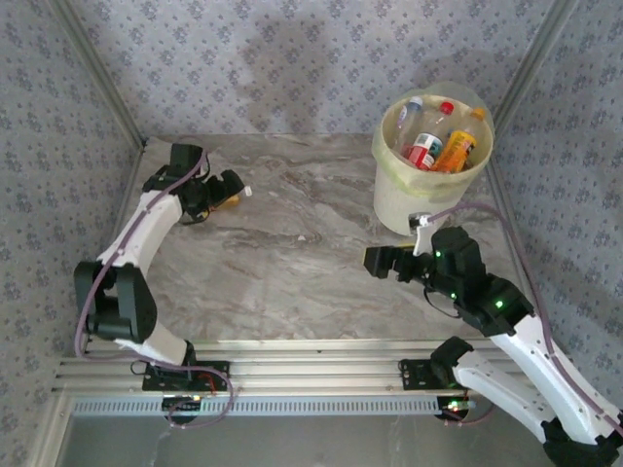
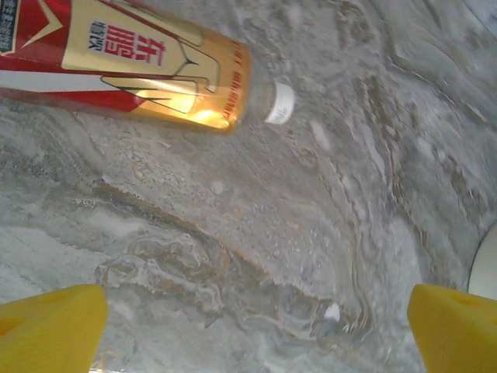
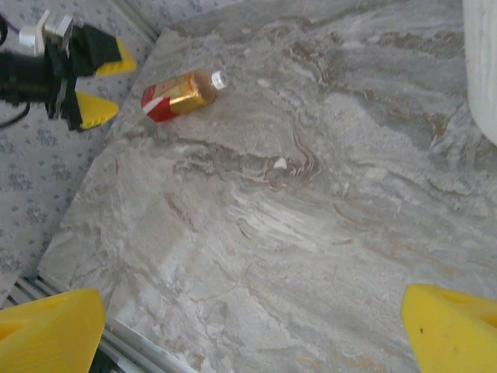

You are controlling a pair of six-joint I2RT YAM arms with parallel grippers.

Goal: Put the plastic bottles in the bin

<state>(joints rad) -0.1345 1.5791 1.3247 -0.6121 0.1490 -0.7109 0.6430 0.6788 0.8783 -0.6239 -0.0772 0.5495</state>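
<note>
One bottle is out on the counter, at the far left, lying flat on its side. The left tool sits just beside it, fingers wide apart, nothing in them. From the left wrist camera the bottle lies ahead of the fingers, not between them, and no contact is visible.

Key relation: the bottle's long axis runs roughly left-right, with the cap pointing right toward the bin. In the left wrist view that axis runs nearly along the line between the two fingers. My read is that the wrist needs a turn before closing, so the fingers straddle the body instead of pinching it end to end.

The left arm is clearly nearer. The right tool is also wide apart and empty, near the bin and well apart from the bottle.

Bottle look: clear plastic, red and gold label with Chinese print, white cap. The body is round and smooth, so it will probably roll if nudged off-centre.

The bin stands far right, white with a yellow-green liner. Several bottles are already inside, so the task looks almost done.
</note>
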